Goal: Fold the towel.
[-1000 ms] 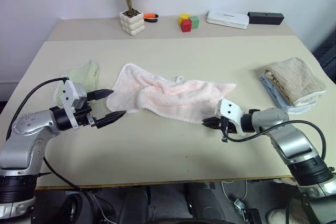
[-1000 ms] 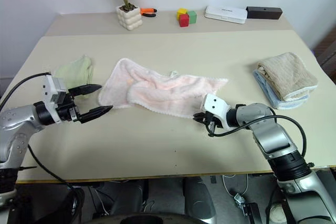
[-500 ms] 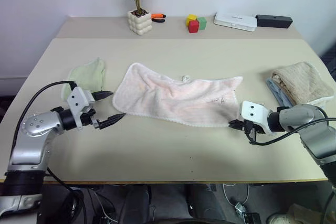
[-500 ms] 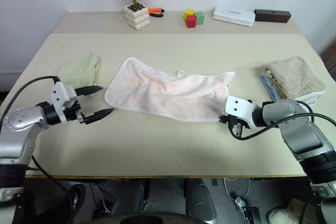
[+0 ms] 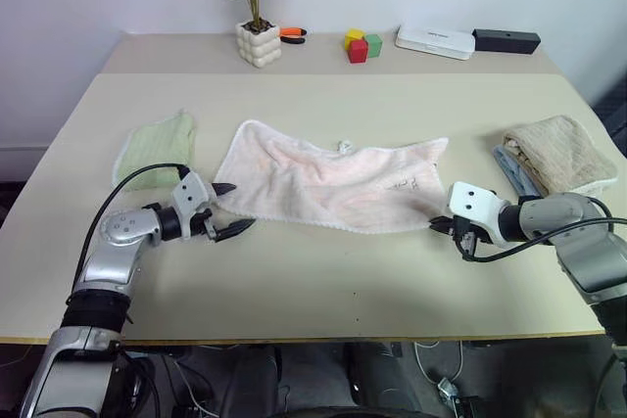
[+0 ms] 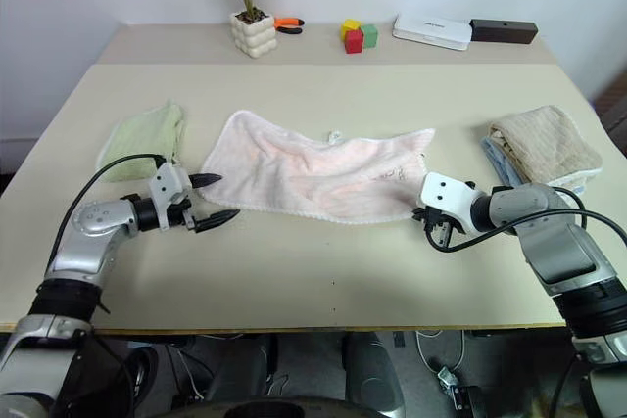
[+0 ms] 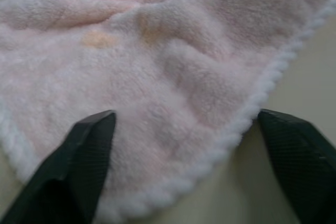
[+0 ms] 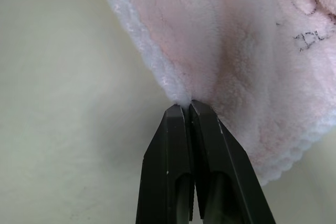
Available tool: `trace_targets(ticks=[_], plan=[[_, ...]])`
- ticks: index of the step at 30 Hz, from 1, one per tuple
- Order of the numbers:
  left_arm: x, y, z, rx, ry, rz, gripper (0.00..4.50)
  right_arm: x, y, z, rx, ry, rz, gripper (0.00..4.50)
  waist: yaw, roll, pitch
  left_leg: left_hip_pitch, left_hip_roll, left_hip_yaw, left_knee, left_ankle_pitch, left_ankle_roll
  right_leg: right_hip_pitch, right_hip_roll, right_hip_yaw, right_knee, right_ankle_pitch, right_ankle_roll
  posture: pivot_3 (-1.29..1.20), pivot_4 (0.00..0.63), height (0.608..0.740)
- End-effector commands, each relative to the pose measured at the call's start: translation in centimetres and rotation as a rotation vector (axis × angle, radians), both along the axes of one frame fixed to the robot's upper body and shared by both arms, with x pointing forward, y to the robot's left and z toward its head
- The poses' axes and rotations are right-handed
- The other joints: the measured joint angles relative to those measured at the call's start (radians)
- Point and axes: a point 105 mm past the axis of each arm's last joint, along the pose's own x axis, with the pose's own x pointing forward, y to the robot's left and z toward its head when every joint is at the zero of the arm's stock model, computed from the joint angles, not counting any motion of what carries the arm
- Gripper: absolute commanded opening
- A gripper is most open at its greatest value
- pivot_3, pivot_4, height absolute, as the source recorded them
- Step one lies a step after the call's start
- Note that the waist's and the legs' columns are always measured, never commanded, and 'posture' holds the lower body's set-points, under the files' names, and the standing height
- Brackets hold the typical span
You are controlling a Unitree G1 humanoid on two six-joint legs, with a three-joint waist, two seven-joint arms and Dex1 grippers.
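Observation:
The pale pink towel (image 5: pixel 323 178) lies spread flat across the middle of the table, with its scalloped white edge towards me and small dark lettering near its right end. My left gripper (image 5: pixel 230 210) is open and low over the table. Its two fingers (image 7: pixel 89 145) stand on either side of the towel's near left corner (image 7: pixel 173 93). My right gripper (image 5: pixel 443 226) is shut on the towel's near right corner. In the right wrist view its fingertips (image 8: pixel 181 116) pinch the white edge (image 8: pixel 157 72).
A light green towel (image 5: pixel 155 147) lies left of the pink one. A beige towel (image 5: pixel 558 152) sits folded on a blue cloth at the right edge. Along the back stand a potted plant (image 5: pixel 256 43), coloured blocks (image 5: pixel 361 44), a white box (image 5: pixel 434 41) and a black box (image 5: pixel 506 41).
My right gripper drew the towel's right corner to the right, stretching the bunched towel flat. My left gripper came down and forward to the towel's left corner.

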Motion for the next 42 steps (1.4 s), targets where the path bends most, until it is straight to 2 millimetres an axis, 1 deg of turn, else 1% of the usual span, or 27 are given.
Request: trace_targets(ticks=[1, 5, 6, 7, 8, 11, 12, 13, 15, 17, 20, 25, 30, 31, 32, 34, 37, 40, 42], plan=[[0.0, -0.1, -1.8, 0.032, 0.086, 0.038, 2.65, 0.0, -0.4, -0.5, -0.013, 0.007, -0.033, 0.00, 0.000, 0.001, -0.001, 0.000, 0.000, 0.000, 0.000, 0.000, 0.000, 0.000, 0.000, 0.000, 0.000, 0.000, 0.000, 0.00, 0.150, 0.740], [-0.4, 0.3, -2.1, 0.030, 0.146, 0.051, 0.62, 0.4, -0.3, 0.1, 0.006, -0.022, -0.039, 0.00, -0.003, 0.001, -0.001, 0.002, 0.000, 0.000, 0.000, 0.000, 0.000, 0.001, 0.000, 0.000, 0.000, 0.000, 0.000, 0.00, 0.150, 0.740], [-0.5, 0.5, -2.1, 0.021, 0.162, 0.060, 0.18, 0.5, -0.2, 0.2, 0.008, -0.029, -0.039, 0.00, -0.004, 0.001, -0.001, 0.002, 0.000, 0.000, 0.000, 0.000, 0.000, 0.001, 0.000, 0.000, 0.000, 0.000, 0.000, 0.00, 0.150, 0.740], [-0.6, 0.6, -1.8, 0.008, 0.158, 0.061, 0.03, 0.6, -0.2, 0.2, 0.016, -0.026, -0.036, 0.00, -0.006, 0.001, -0.001, 0.002, 0.000, 0.000, -0.001, 0.000, 0.000, 0.001, 0.000, 0.000, 0.000, 0.000, 0.000, 0.00, 0.150, 0.740], [-0.7, 0.6, -1.5, -0.001, 0.153, 0.061, 0.03, 0.5, -0.1, 0.2, 0.022, -0.024, -0.034, 0.00, -0.009, 0.002, -0.001, 0.002, 0.000, 0.000, -0.001, 0.000, 0.000, 0.001, 0.000, 0.000, 0.000, 0.000, 0.000, 0.00, 0.150, 0.740], [-2.0, 0.2, 0.2, -0.106, 0.207, 0.007, 0.03, 0.2, 0.0, 0.2, 0.046, -0.005, -0.017, 0.00, -0.022, 0.002, -0.001, 0.002, 0.000, 0.000, -0.001, 0.000, 0.000, 0.001, 0.000, 0.000, 0.000, 0.000, 0.001, 0.00, 0.150, 0.740], [-2.6, 0.1, 0.9, -0.122, 0.204, -0.020, 0.03, 0.2, -0.4, 0.2, 0.035, -0.009, -0.017, 0.00, -0.024, 0.002, -0.001, 0.001, 0.000, 0.000, -0.002, 0.000, 0.000, 0.000, 0.000, 0.000, 0.000, 0.000, 0.001, 0.00, 0.150, 0.740], [-3.0, 0.0, 1.3, -0.127, 0.199, -0.035, 0.03, 0.3, -0.7, 0.2, 0.025, -0.013, -0.019, 0.00, -0.024, 0.002, -0.001, 0.001, 0.000, 0.000, -0.002, 0.000, 0.000, 0.000, 0.000, 0.000, 0.000, 0.000, 0.001, 0.00, 0.150, 0.740], [-4.5, 0.4, 1.9, -0.062, 0.172, -0.082, 0.03, 0.2, -1.7, 0.2, 0.019, -0.008, -0.042, 0.00, -0.025, 0.001, 0.000, 0.000, 0.000, 0.000, -0.002, 0.000, 0.000, -0.001, 0.000, 0.000, 0.001, 0.000, 0.002, 0.00, 0.150, 0.740], [-5.6, 0.8, 2.1, -0.026, 0.174, -0.099, 0.03, -0.4, -1.8, 0.5, 0.058, 0.026, -0.042, 0.00, -0.021, 0.001, 0.000, -0.001, 0.000, 0.000, -0.002, 0.000, 0.000, -0.002, 0.000, 0.000, 0.000, 0.000, 0.001, 0.00, 0.150, 0.740], [-6.9, 1.0, 2.7, -0.016, 0.176, -0.122, 0.03, -2.5, -1.5, 1.2, 0.097, 0.105, 0.007, 0.00, -0.009, 0.003, 0.001, -0.003, 0.000, 0.000, -0.001, 0.000, 0.000, -0.003, -0.001, 0.000, 0.000, -0.002, -0.001, 0.00, 0.150, 0.740], [-9.6, 1.4, 2.9, 0.014, 0.212, -0.163, 0.03, -4.6, -3.0, 1.7, 0.040, 0.168, 0.020, 0.00, -0.004, 0.004, 0.002, -0.003, 0.000, 0.001, -0.001, 0.000, 0.000, -0.004, -0.001, 0.000, -0.001, -0.002, -0.003, 0.00, 0.150, 0.740], [-11.5, 1.4, 3.2, 0.019, 0.237, -0.169, 0.03, -5.6, -4.3, 1.7, -0.003, 0.193, 0.011, 0.00, -0.004, 0.004, 0.003, -0.003, 0.001, 0.002, -0.001, 0.000, 0.000, -0.005, -0.001, 0.001, -0.001, -0.002, -0.003, 0.00, 0.150, 0.740], [-11.9, 1.5, 2.9, 0.044, 0.247, -0.165, 0.03, -6.0, -4.3, 1.7, -0.012, 0.201, 0.023, 0.00, -0.003, 0.004, 0.003, -0.003, 0.001, 0.002, -0.001, 0.000, 0.000, -0.005, -0.001, 0.001, -0.001, -0.003, -0.003, 0.00, 0.150, 0.740], [-12.2, 1.9, 2.3, 0.090, 0.265, -0.152, 0.03, -6.2, -4.3, 1.7, -0.015, 0.205, 0.028, 0.00, -0.003, 0.004, 0.003, -0.003, 0.001, 0.002, -0.001, 0.000, 0.000, -0.005, -0.001, 0.001, -0.001, -0.003, -0.003, 0.00, 0.150, 0.740], [-12.0, 2.7, 1.5, 0.126, 0.279, -0.104, 0.03, -6.7, -4.4, 1.5, -0.027, 0.220, 0.033, 0.00, -0.002, 0.005, 0.003, -0.003, 0.001, 0.002, -0.002, 0.000, 0.000, -0.005, -0.001, 0.001, -0.001, -0.003, -0.003, 0.00, 0.150, 0.740], [-11.5, 3.0, 1.5, 0.078, 0.303, -0.068, 0.03, -6.9, -4.6, 1.1, -0.038, 0.240, 0.022, 0.00, -0.002, 0.005, 0.003, -0.003, 0.001, 0.002, -0.001, 0.000, 0.000, -0.005, -0.001, 0.001, -0.001, -0.003, -0.003, 0.00, 0.150, 0.740], [-11.2, 2.9, 1.7, 0.036, 0.340, -0.064, 0.96, -7.2, -4.1, 1.0, -0.001, 0.274, 0.023, 0.86, -0.002, 0.005, 0.003, -0.003, 0.000, 0.002, -0.001, 0.000, 0.000, -0.005, -0.001, 0.001, -0.001, -0.003, -0.003, 0.00, 0.150, 0.740], [-10.9, 2.7, 2.3, 0.010, 0.332, -0.073, 1.97, -6.9, -3.9, 1.3, 0.019, 0.266, 0.020, 1.87, -0.002, 0.005, 0.004, -0.004, 0.001, 0.002, -0.001, -0.001, 0.001, -0.006, -0.001, 0.001, -0.001, -0.003, -0.003, 0.00, 0.150, 0.740]])
